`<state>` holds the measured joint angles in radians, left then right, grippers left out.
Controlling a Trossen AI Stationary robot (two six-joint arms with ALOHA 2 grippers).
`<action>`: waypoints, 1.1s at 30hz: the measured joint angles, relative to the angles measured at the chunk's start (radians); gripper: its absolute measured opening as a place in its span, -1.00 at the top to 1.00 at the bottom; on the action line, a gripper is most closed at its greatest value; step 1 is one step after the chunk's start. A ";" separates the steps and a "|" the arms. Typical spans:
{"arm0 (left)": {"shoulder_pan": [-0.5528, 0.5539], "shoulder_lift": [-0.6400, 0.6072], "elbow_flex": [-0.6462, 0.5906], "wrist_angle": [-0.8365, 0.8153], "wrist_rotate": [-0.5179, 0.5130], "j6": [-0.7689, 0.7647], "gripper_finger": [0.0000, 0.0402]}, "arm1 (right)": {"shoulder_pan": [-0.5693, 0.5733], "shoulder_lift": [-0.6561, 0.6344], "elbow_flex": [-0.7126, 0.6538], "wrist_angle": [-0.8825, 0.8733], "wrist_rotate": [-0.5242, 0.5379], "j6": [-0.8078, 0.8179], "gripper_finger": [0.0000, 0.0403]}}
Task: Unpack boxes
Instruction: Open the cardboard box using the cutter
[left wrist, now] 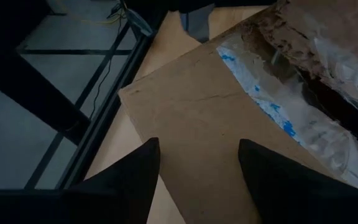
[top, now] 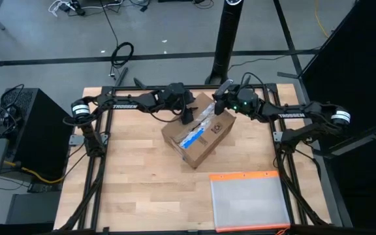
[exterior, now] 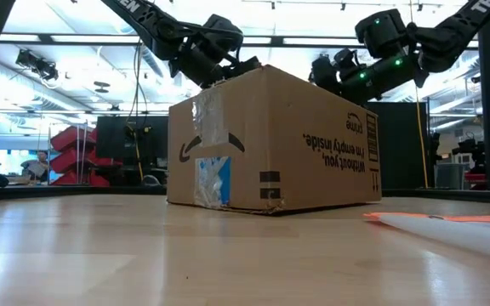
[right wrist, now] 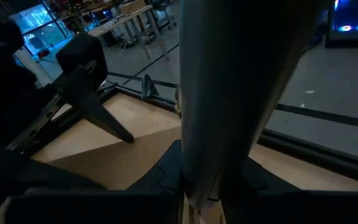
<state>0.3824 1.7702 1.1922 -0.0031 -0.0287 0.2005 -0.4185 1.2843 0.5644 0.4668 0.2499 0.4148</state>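
Note:
The brown cardboard box (top: 198, 134) stands askew mid-table on the wood, its print upside down in the low view (exterior: 270, 140). Torn tape and a blue-and-white label run across its top (left wrist: 272, 106). My left gripper (left wrist: 197, 180) is open at the box's far left corner, its fingers apart over the top panel (left wrist: 197, 118); whether they touch it I cannot tell. My right gripper (top: 219, 104) is shut at the box's far right top edge, on a grey tool (right wrist: 229, 81) that rises from its fingers. My right gripper holds the tool between its two fingers, coming nearly level from the table's far right side. The tool's handle stands up in front of the camera. The box itself rests on the table.
A flat clear pouch with an orange edge (top: 250, 201) lies at the near right of the table. A black metal frame (top: 103, 130) borders the tabletop, and a black post (top: 227, 39) stands beyond the far edge. Bare wood lies to the box's left and near side.

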 joint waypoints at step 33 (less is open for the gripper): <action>-0.071 -0.177 -0.011 -0.180 -0.087 -0.105 -0.06 | 0.157 -0.051 -0.001 0.016 0.207 0.076 0.79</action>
<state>0.3110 1.5928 1.1816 -0.1829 -0.1158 0.0952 -0.2615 1.2335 0.5632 0.4824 0.4568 0.4911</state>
